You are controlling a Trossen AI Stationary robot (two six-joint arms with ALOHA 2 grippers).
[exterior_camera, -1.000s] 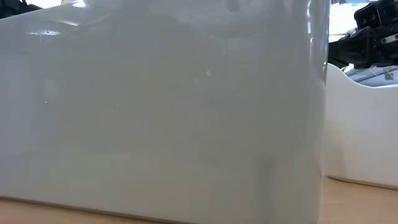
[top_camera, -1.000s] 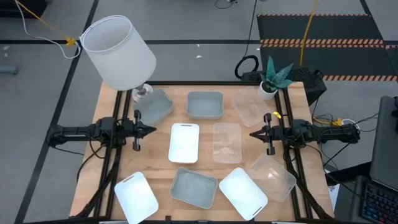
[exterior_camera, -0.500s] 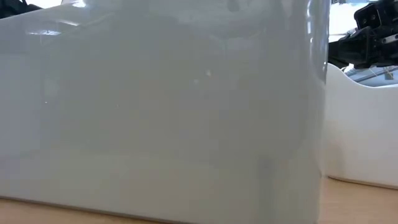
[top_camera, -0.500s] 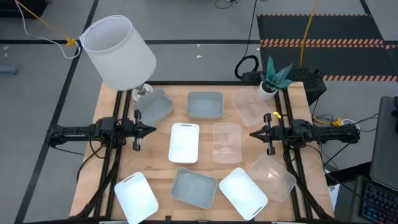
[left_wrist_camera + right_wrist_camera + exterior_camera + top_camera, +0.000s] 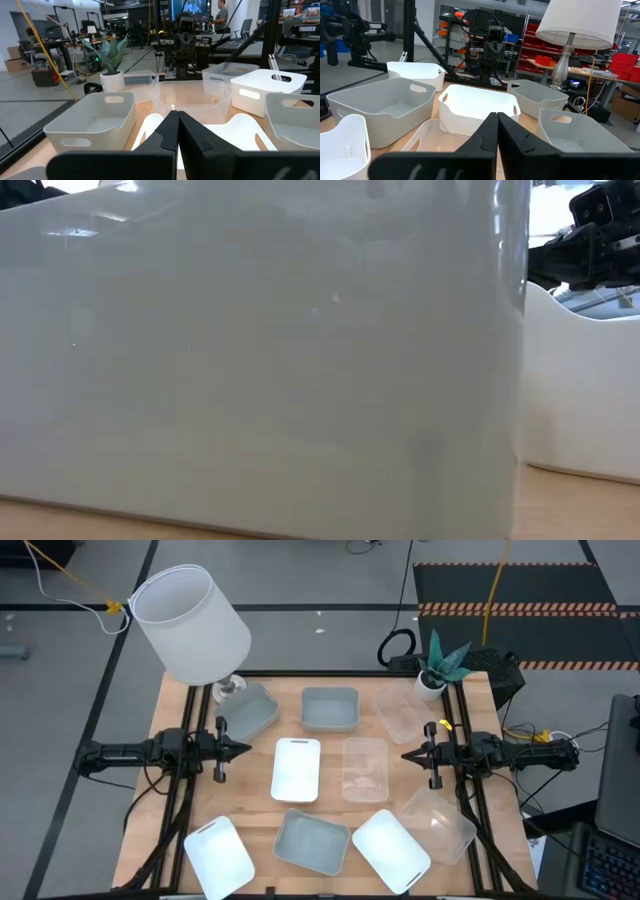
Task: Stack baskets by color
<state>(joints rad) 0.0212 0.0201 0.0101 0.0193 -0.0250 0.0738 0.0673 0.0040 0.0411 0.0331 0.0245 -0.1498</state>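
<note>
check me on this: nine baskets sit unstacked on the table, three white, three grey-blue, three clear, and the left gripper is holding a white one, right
Not quite. The high view shows the left gripper shut on nothing, hovering beside the white basket at the table's middle. The rest stands: nine baskets, three of each colour, none stacked.

low view blocked by grey-blue basket (image 5: 260,350) wall | lampshade (image 5: 190,625) hides table corner

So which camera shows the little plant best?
The left wrist view: the plant stands clear in its white pot beyond the baskets. The high view shows the plant small at the table's far right corner. The low and right wrist views don't show it.
</note>
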